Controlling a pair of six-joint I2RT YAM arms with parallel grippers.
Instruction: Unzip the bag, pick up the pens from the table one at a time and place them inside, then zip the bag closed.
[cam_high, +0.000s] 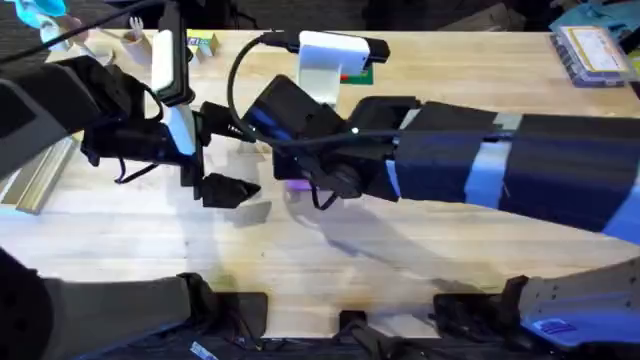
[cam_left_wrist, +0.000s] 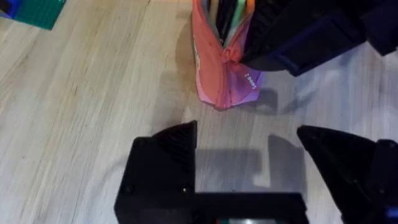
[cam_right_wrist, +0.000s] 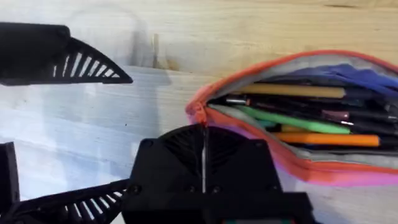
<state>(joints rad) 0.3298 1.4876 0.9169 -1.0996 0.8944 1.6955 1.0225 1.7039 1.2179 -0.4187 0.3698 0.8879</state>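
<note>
Robot lab, 2 arms, wood table (cam_high: 420, 250), cabling

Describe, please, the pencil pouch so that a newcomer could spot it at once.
Start at the light-wood table. Beneath the right black gripper lies a pink fabric pouch, its top gaping open. Pens in tan, green and orange lie packed inside, against a grey lining.

At the far edge I see a green-and-red piece (cam_high: 356, 74), a yellow block (cam_high: 203, 43) further left, and a clear case (cam_high: 594, 52) at the far right corner. A green board (cam_left_wrist: 37, 12) shows on my left wrist view
</note>
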